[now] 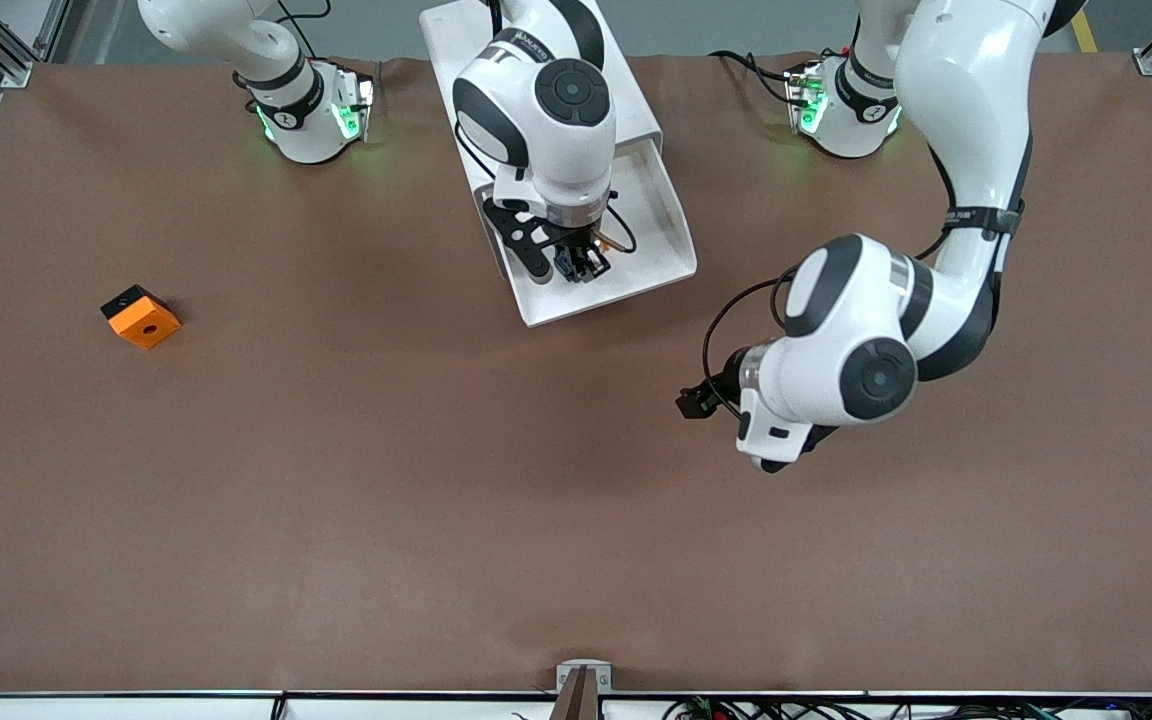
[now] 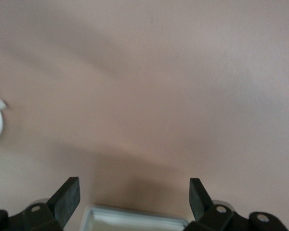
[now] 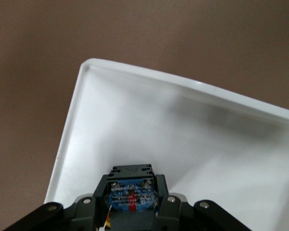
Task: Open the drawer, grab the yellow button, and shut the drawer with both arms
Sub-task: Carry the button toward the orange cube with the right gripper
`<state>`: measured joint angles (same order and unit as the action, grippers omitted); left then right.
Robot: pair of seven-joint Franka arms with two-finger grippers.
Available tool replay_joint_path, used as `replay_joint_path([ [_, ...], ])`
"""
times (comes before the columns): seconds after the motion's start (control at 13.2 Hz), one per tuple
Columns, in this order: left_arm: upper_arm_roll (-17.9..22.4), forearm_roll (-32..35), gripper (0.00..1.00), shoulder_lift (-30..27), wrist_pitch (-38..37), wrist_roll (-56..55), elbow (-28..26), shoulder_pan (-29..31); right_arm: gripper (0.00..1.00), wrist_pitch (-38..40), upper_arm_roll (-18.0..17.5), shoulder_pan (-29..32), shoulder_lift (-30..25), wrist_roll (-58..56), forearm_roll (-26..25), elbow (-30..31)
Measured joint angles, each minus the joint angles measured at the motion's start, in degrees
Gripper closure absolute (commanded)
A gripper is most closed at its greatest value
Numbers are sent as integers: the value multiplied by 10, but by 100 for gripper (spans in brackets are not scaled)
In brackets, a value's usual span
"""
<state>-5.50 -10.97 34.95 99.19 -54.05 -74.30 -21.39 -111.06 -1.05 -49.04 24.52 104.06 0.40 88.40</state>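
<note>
White cabinet [image 1: 536, 40] stands between the arm bases with its drawer [image 1: 651, 270] pulled out toward the front camera. I see the left arm waiting, the left gripper [image 2: 134, 202] released and empty over bare table near the drawer's front. The right gripper [image 3: 131, 192] sits down inside the drawer, clenched on the button [image 3: 130, 196], though I can make out only its blue-grey base, so the hold is probably shallow. My concern: a pinch on so small a part may slip during lifting, dropping it back, or the fingers may catch the drawer's rim.
</note>
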Motion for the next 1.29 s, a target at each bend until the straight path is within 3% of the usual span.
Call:
replay_joint_path([
  [0.15, 0, 39, 0, -12, 0, -1, 0, -24, 100, 31, 5, 28, -3, -48, 35, -28],
  [0.3, -1, 48, 0, -15, 1, 0, 0, -35, 100, 112, 9, 85, -11, -142, 59, -80],
  [0.53, -4, 50, 0, -15, 25, 1, -2, -39, 100, 210, 13, 191, -41, -373, 63, -124],
  [0.76, -4, 51, 0, -15, 41, 1, -4, -55, 100, 244, 16, 299, -58, -611, 47, -121],
  [0.99, -5, 51, 0, -15, 47, 1, -6, -67, 100, 204, 17, 365, -52, -757, 3, -81],
  [1.29, -5, 51, 0, -16, 50, 1, -11, -76, 100, 54, 16, 406, -43, -836, -24, 25],
])
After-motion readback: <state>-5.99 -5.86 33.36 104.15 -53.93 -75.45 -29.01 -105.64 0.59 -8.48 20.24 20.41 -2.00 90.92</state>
